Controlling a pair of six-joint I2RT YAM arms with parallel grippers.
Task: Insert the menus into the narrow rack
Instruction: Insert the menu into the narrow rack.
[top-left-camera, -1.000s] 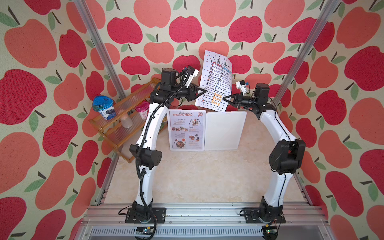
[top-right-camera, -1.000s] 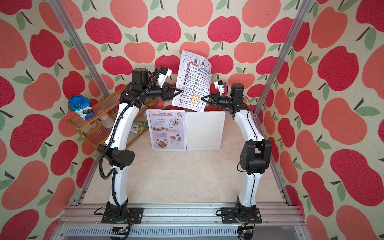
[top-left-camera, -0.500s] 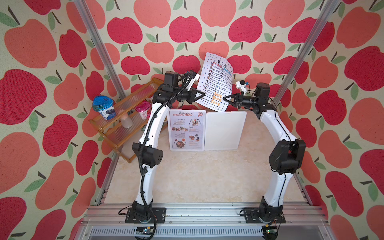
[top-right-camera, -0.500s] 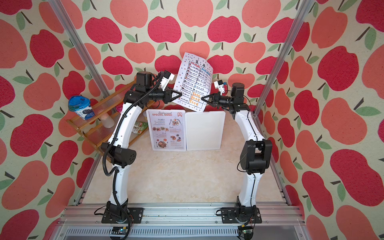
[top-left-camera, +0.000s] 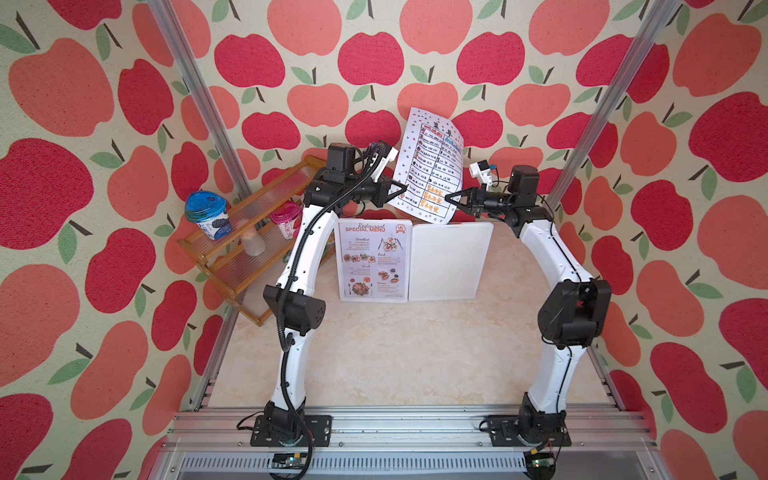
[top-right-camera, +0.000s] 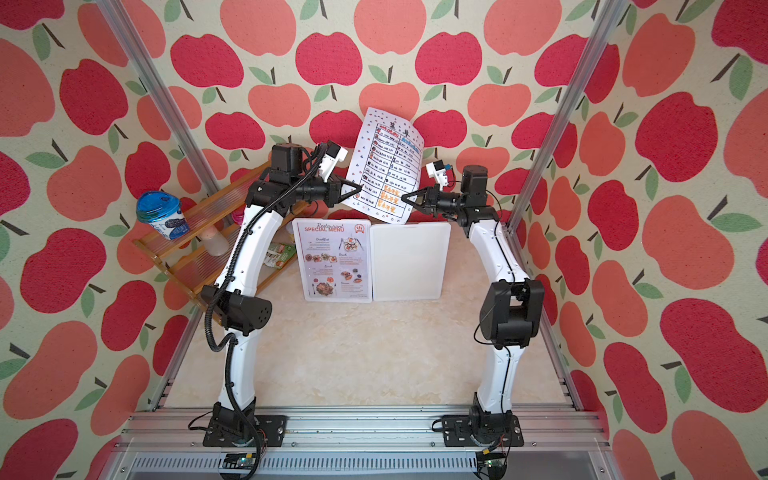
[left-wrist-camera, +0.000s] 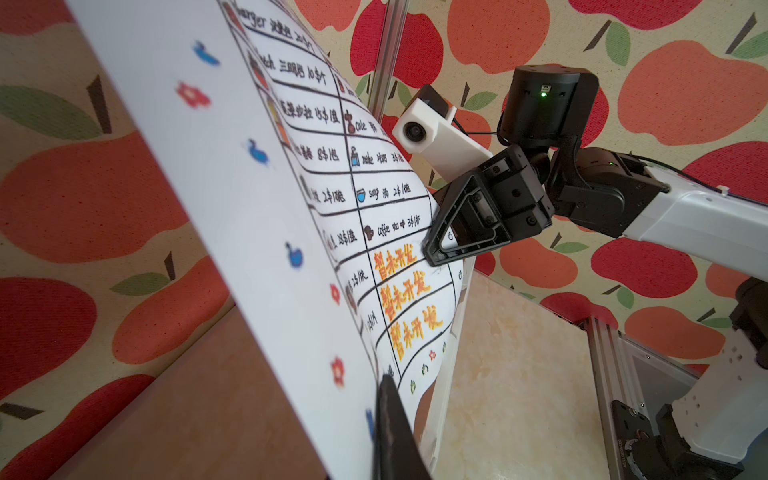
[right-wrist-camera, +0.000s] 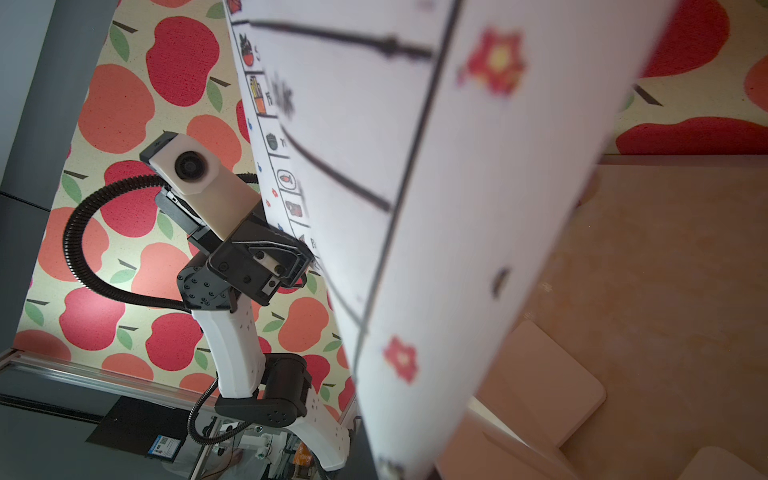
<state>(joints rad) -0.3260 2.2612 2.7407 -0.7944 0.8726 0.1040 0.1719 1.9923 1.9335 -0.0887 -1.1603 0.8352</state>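
Observation:
The table menu (top-left-camera: 432, 166), a white sheet with black lines, a dotted border and orange text, stands upright in the air by the back wall. My left gripper (top-left-camera: 401, 190) is shut on its lower left edge. Opposite it, my right gripper (top-left-camera: 448, 198) is shut on the lower right edge. In the left wrist view one dark finger (left-wrist-camera: 388, 399) lies flat against the sheet (left-wrist-camera: 291, 208). Below the held sheet stands the white rack (top-left-camera: 451, 259). The red-headed "Restaurant Special Menu" (top-left-camera: 374, 259) shows against its left panel.
A wooden stepped shelf (top-left-camera: 245, 266) stands at the left wall, close to my left arm. It carries a blue-lidded cup (top-left-camera: 208, 214), a pink cup (top-left-camera: 286, 218) and a clear bottle (top-left-camera: 252, 243). Aluminium posts (top-left-camera: 199, 95) run up both back corners.
My left gripper has stayed shut on the table menu's left edge. The right gripper has kept its grip and stayed in place.

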